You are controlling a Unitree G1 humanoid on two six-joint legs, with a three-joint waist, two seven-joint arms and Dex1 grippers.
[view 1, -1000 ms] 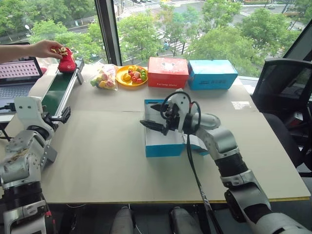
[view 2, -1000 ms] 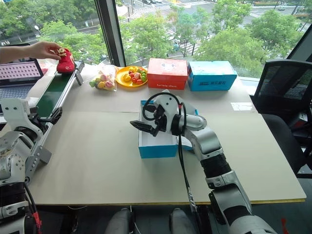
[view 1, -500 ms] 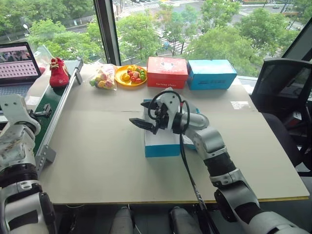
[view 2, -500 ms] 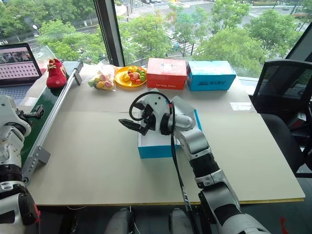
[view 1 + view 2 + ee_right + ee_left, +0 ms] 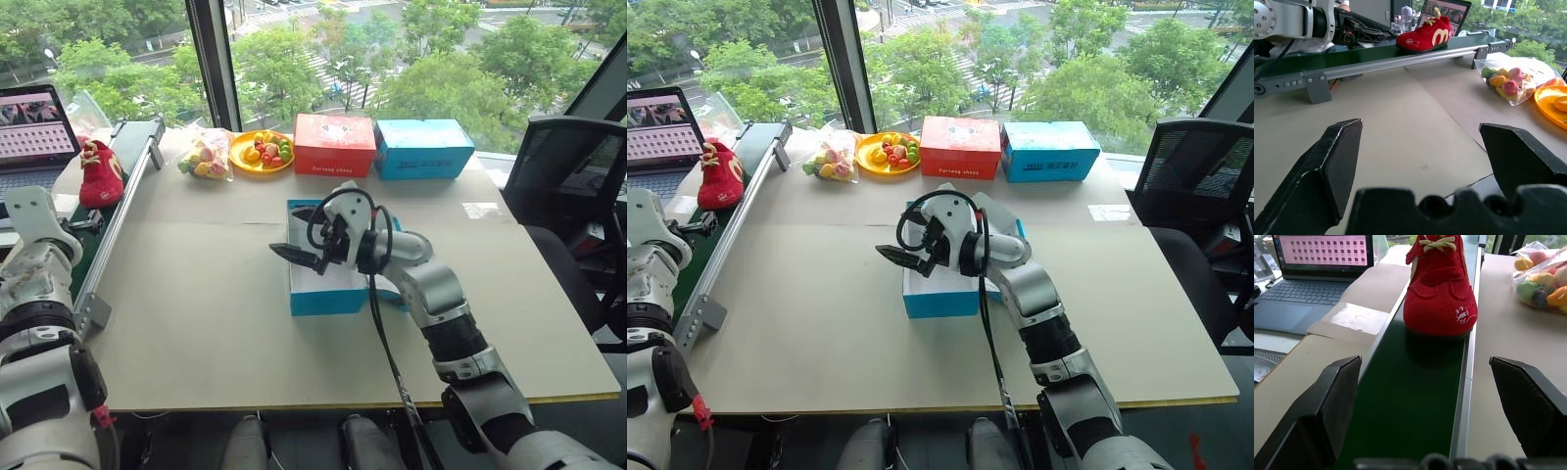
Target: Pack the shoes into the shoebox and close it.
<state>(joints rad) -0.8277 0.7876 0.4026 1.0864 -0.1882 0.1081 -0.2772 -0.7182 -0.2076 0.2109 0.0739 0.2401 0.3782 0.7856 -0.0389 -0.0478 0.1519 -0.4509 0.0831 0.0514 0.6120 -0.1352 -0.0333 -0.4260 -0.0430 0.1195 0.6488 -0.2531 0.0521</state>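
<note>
Fingers of the left gripper are spread wide and empty, aimed along the green conveyor belt at the bench's left edge, where 1 red shoe stands upright just ahead. Those of the right gripper are also released, hovering over the open blue shoebox at mid-bench. The shoe looks soft and light, likely to squash; pinching across its sides near the middle seems the safest hold.
</note>
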